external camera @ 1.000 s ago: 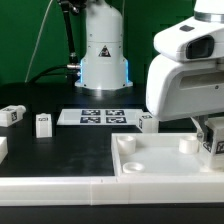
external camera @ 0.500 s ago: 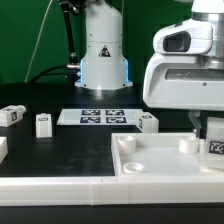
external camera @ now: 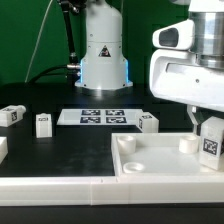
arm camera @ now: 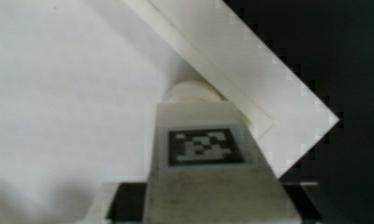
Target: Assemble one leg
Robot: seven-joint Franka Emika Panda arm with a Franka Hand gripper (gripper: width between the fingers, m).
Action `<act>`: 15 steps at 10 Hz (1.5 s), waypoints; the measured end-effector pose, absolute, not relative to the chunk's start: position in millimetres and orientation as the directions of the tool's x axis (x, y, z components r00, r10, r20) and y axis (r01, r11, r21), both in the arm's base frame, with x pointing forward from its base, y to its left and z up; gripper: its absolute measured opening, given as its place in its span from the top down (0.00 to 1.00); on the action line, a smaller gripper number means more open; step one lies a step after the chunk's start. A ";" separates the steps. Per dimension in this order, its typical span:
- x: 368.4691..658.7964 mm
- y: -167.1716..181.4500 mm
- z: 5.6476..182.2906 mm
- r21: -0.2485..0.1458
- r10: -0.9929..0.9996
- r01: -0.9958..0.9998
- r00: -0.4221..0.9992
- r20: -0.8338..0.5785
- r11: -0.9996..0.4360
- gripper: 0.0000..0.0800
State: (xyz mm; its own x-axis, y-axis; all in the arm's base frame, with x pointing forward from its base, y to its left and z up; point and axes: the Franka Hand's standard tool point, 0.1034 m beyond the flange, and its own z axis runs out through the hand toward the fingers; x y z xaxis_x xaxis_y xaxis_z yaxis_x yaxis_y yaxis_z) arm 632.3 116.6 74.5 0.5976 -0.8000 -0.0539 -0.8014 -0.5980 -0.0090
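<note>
black matte table [external camera: 60,150], plain and flat, under all items.

1. tray [external camera: 150,165]: large white moulded plastic, square, raised rim, smooth with a dull sheen; nearest the exterior camera. round sockets [external camera: 127,143] stand at its far corners, short and cylindrical.

2. leg [external camera: 211,143]: small white plastic block, upright, square black-and-white tag on the face toward the camera. held over the tray's near corner on the exterior view's right, just beside the socket there. whether it touches the tray cannot be told. in the wrist view the leg [arm camera: 202,140] shows a rounded tip aimed at the tray's corner [arm camera: 255,80], tag print blurred.

3. gripper [external camera: 205,125]: bulky white glossy housing above, dark fingers [arm camera: 113,195] pressed on either side of the leg, clamped on it.

4. spare legs [external camera: 148,122]: four alike, white with tags, standing loose on the table; one just past the tray's far rim, three well apart toward the exterior view's left.

5. marker board [external camera: 98,117]: thin flat white sheet, four black tags in a two-by-two grid, between the spare legs.

6. arm base [external camera: 103,50]: white rounded column, blue-lit collar.

7. green backdrop [external camera: 20,40], farthest.
</note>
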 end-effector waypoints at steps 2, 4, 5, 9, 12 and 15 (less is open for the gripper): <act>632.4 115.4 74.5 -0.005 -0.850 -0.852 0.523 -0.058 -0.524 0.64; 632.4 115.6 73.9 -0.005 -0.858 -0.859 0.511 -0.060 -0.511 0.64; 632.4 115.8 73.9 -0.008 -0.838 -0.840 0.542 -0.062 -0.542 0.44; 633.2 115.7 73.2 -0.029 -0.648 -0.650 0.760 -0.056 -0.759 0.19; 633.4 116.3 73.3 -0.044 -0.387 -0.389 0.921 -0.044 -0.920 0.19; 633.5 118.1 73.7 -0.054 -0.142 -0.144 0.989 -0.031 -0.988 0.19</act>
State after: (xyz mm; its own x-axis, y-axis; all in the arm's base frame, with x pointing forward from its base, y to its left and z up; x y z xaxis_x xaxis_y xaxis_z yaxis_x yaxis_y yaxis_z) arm 633.5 118.1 73.7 0.9894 -0.1420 -0.0309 -0.1436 -0.9881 -0.0544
